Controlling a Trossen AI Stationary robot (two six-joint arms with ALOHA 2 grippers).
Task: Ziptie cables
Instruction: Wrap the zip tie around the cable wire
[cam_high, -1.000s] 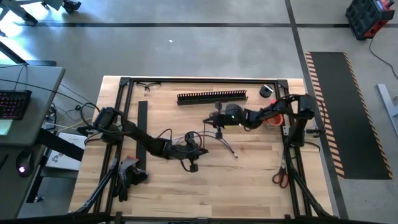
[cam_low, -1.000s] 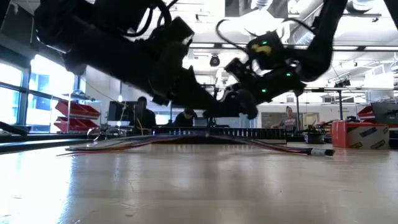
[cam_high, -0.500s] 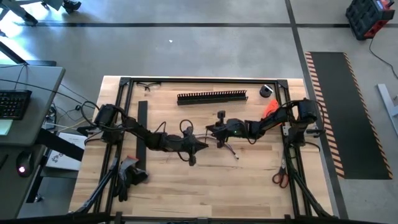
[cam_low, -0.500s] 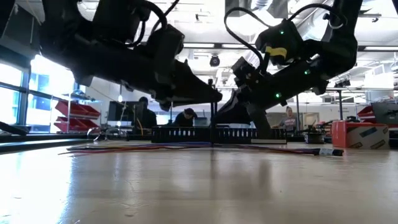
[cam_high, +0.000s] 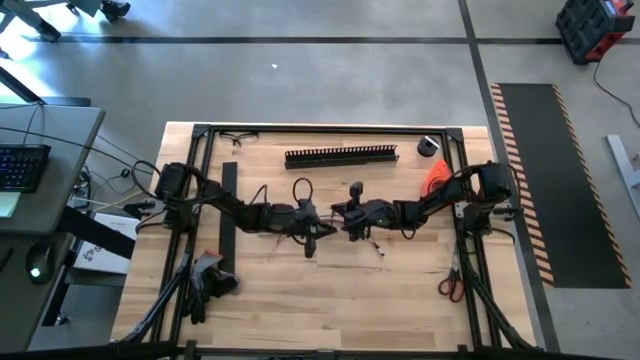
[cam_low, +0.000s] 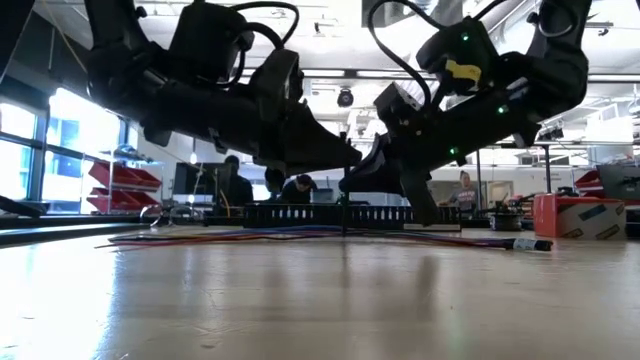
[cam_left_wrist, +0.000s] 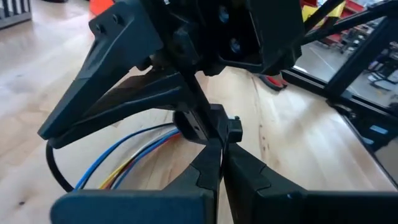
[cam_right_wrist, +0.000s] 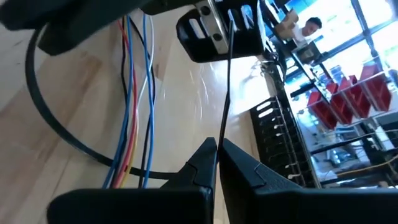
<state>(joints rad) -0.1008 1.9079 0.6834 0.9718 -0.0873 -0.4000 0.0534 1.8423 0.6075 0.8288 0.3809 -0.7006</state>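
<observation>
Black plastic ziptie (cam_right_wrist: 225, 74) loops round the thin coloured cables (cam_right_wrist: 134, 93); left gripper (cam_left_wrist: 219, 163) and right gripper (cam_right_wrist: 217, 151), both jaws closed, pinch it, apparently to cinch it.

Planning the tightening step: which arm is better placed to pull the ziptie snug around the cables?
Probably right: the right gripper is shut on the ziptie's tail, while the left gripper pinches its head beside the cables.

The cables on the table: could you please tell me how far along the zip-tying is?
Done: a black zip tie is looped around the cables. In hand: the left tool and the right tool are both shut on the tie's thin strand. Left: the loop hangs wide around the wires, so it needs cinching tight.
</observation>
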